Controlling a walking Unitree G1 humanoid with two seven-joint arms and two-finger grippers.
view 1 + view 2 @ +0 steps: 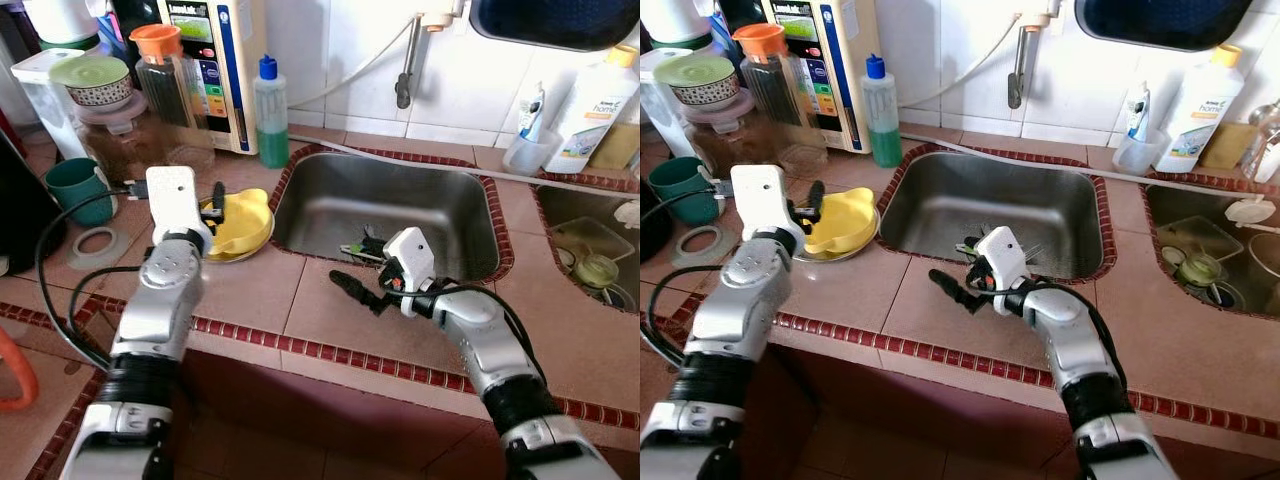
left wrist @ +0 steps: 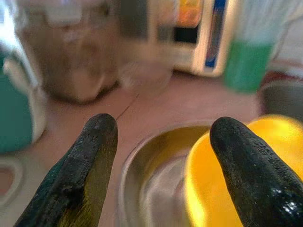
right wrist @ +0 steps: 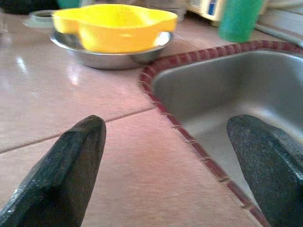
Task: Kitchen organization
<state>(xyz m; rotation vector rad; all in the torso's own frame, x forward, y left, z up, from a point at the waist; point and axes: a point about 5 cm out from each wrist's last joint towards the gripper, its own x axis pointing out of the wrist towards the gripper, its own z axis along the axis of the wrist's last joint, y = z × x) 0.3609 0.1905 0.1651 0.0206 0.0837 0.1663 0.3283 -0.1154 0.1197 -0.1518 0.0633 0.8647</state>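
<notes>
Spreading its jaws wide, the left gripper point(image 2: 156, 156) hovers over the left rim of the steel bowl point(image 2: 142, 165), with one finger outside the rim and the other above the yellow dish point(image 1: 240, 222) that sits inside the bowl. The right gripper point(image 3: 175, 161) also has its jaws apart and holds nothing; it hangs low over the bench point(image 1: 300, 300), at about 5 o'clock from the bowl, beside the corner of the sink point(image 1: 390, 205). I judge the step in hand is to take the yellow dish or the bowl, so the left jaws should come down straight over one rim and close slowly, because both are smooth and may slip. At 9 o'clock of the bowl stands a teal mug point(image 1: 78, 188), at 12 o'clock a green bottle point(image 1: 270, 115), so lifting upward gives the most room. The sink edge at 3 o'clock is very near.
</notes>
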